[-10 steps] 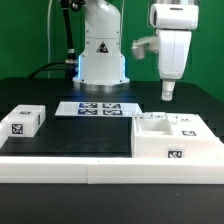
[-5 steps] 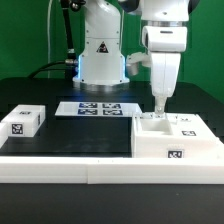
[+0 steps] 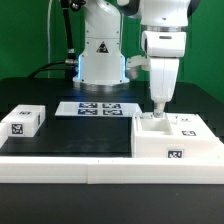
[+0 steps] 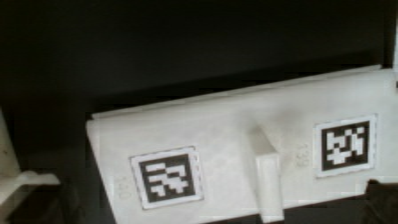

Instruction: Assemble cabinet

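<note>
Cabinet (image 3: pixel 176 140) sits on the black table (image 3: pixel 90 135) at the exterior view's right, open side up, w/ one b/w tag (image 3: pixel 177 154) on its front wall. The wrist view shows a white cabinet face w/ a thin raised rib (image 4: pixel 265 170) btwn two more tags. Gripper (image 3: pixel 157 108) hangs tips-down over the cabinet's end toward the exterior view's left, possibly touching the rim. The jaws are apart. Marker board (image 3: pixel 97 108) lies behind, near the arm base (image 3: pixel 100 55). Small white block (image 3: pixel 22 120) is well apart, at the exterior view's left.
</note>
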Robot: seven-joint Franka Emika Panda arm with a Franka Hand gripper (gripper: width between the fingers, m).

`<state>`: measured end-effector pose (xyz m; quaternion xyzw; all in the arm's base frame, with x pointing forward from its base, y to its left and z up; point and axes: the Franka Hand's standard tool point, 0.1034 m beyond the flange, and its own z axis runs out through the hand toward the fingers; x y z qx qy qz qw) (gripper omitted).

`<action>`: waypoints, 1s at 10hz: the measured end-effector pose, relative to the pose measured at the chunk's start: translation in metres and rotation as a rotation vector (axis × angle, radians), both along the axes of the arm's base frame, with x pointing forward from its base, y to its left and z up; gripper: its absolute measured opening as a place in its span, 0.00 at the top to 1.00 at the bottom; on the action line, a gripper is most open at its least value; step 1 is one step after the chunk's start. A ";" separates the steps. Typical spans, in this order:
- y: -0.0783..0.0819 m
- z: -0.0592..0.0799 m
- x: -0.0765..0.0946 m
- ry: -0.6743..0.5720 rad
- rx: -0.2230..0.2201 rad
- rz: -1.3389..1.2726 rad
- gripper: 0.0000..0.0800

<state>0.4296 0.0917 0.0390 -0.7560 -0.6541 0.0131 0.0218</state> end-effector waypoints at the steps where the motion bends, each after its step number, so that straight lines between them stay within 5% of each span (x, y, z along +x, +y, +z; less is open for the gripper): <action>1: 0.000 0.000 0.000 0.000 0.000 0.000 0.00; 8: 0.005 -0.022 -0.018 0.020 0.021 0.019 0.00; 10: 0.006 -0.023 -0.019 0.022 0.021 0.017 0.35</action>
